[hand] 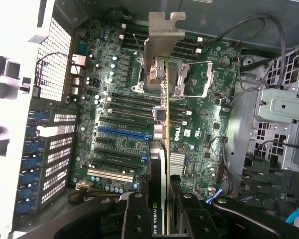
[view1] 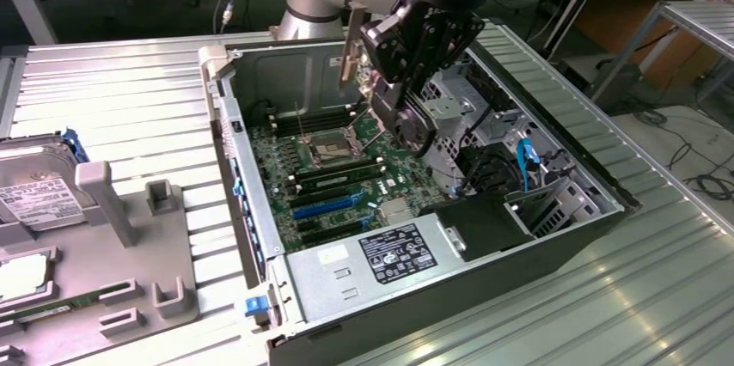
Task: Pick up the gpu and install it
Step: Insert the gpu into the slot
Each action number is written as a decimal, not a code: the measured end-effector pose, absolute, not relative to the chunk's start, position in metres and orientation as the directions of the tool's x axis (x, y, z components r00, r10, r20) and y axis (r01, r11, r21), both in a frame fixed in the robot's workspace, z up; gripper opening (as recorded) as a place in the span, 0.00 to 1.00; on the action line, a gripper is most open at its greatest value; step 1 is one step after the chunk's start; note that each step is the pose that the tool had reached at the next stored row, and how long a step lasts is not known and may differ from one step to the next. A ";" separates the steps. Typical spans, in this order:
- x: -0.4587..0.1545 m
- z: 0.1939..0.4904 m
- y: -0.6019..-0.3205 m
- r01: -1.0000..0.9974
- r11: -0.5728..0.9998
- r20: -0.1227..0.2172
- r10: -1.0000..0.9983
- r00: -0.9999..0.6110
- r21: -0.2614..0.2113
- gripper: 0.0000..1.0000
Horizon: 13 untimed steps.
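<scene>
My gripper [view1: 398, 91] hangs over the open computer case [view1: 493, 276], shut on the gpu [view1: 354, 50]. The card is a thin dark board with a silver end bracket, held above the motherboard [view1: 333, 164] and touching nothing else. In the wrist view the gpu [hand: 162, 45] is edge-on, bracket farthest from the camera, running across the motherboard [hand: 114, 94]. Black fingers [hand: 137, 214] of my gripper [hand: 163, 206] clamp both faces of the card. The blue slot [hand: 122, 133] lies on the board beside the card's line, with a gap between them.
A power supply [view1: 390, 250] with a label fills the case's near corner, and drive cages with cables [view1: 516, 168] line its side at the exterior view's right. A hard drive [view1: 34, 194] and a green memory stick [view1: 58, 306] rest in a grey fixture [view1: 126, 237] at the left.
</scene>
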<state>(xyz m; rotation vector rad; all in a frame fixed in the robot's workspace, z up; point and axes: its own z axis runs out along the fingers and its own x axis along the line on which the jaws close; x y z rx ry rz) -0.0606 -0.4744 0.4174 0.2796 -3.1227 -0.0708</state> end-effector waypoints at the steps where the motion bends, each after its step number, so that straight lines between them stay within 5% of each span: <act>1: -0.061 0.417 -0.474 -0.185 0.982 0.001 -0.185 -0.983 0.045 0.27; 13: -0.061 0.417 -0.474 -0.297 0.954 0.001 -0.297 -0.955 0.045 0.27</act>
